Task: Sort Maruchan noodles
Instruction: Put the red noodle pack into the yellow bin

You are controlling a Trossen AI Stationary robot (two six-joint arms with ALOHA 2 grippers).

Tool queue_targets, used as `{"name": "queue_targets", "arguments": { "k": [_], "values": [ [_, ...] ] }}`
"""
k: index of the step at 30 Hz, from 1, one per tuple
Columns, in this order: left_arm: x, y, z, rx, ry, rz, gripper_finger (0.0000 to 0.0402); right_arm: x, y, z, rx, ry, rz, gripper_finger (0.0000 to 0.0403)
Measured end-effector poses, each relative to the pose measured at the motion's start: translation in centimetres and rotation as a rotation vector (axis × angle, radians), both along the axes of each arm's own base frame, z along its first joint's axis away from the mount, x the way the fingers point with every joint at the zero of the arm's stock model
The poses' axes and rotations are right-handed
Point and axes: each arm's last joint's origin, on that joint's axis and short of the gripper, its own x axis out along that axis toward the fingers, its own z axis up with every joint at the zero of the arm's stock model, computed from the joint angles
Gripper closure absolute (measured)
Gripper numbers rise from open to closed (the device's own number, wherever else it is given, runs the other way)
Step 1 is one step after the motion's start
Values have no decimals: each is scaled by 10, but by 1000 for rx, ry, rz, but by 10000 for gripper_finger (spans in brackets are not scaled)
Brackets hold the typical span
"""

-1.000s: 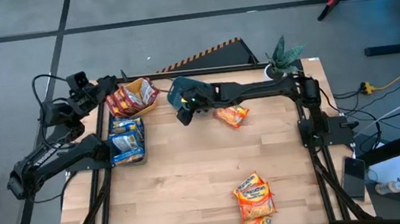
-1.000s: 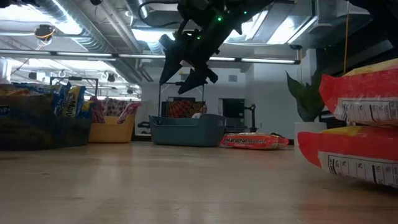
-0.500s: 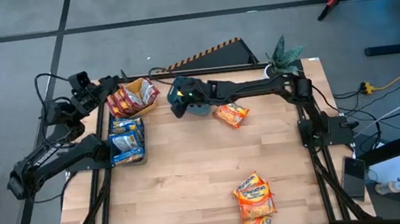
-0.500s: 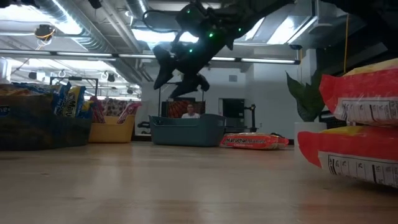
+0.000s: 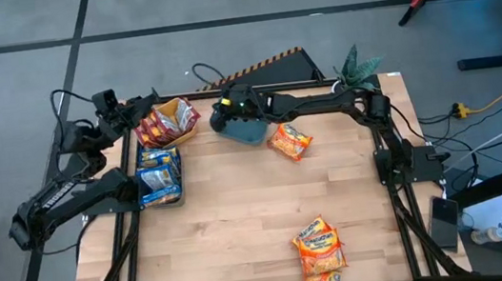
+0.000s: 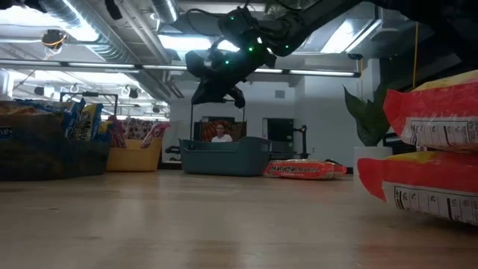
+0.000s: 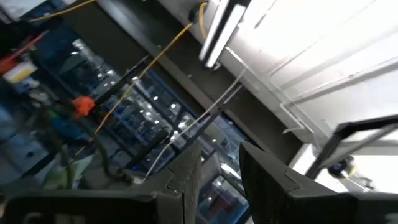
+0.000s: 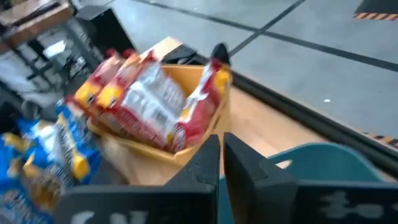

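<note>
High view: right arm's jaws [image 5: 225, 117] clenched and empty above the teal bin [image 5: 248, 131].

Taking the teal bin as landmark: an orange packet [image 5: 290, 141] lies on the worktop [image 5: 233, 229] just beside it, on the side toward the right arm's base, long axis slanting diagonally across the boards; the right arm is plainly the nearer one and would need to pull back toward its base and drop. Two more orange packets [image 5: 319, 244] lie together at the near edge. Red packets [image 5: 161, 125] fill the yellow bin [image 5: 175, 136] on the bin's far-left side, blue ones [image 5: 158, 174] sit in a dark bin nearer. Left arm's jaws [image 5: 143, 103] wait beyond the yellow bin, partly parted, nothing visible between them.
</note>
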Motion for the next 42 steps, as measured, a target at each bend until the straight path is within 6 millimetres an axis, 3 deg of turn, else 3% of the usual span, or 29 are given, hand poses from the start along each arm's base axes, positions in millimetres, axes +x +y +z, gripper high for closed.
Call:
{"name": "queue_targets", "arguments": {
  "k": [5,8,12,20,25,31,35,42],
  "values": [
    [4,6,-10,-116,65,65,299,0,-4,-9,51,13,27,396],
    [11,14,-27,-241,208,104,305,-4,0,-3,82,44,80,399],
    [21,25,-52,-348,421,165,324,-22,5,36,57,40,79,401],
    [43,52,-82,-433,641,325,383,-83,21,120,-73,94,25,402],
    [55,63,-97,-466,735,323,400,-111,28,147,-84,111,0,402],
    [67,75,-72,-415,809,340,401,-126,35,157,-81,127,2,402],
    [74,85,-45,-368,1013,429,401,-128,36,158,-79,138,1,402],
    [96,107,-32,-292,1314,403,401,-129,36,156,-72,164,5,403]
  ]
}}
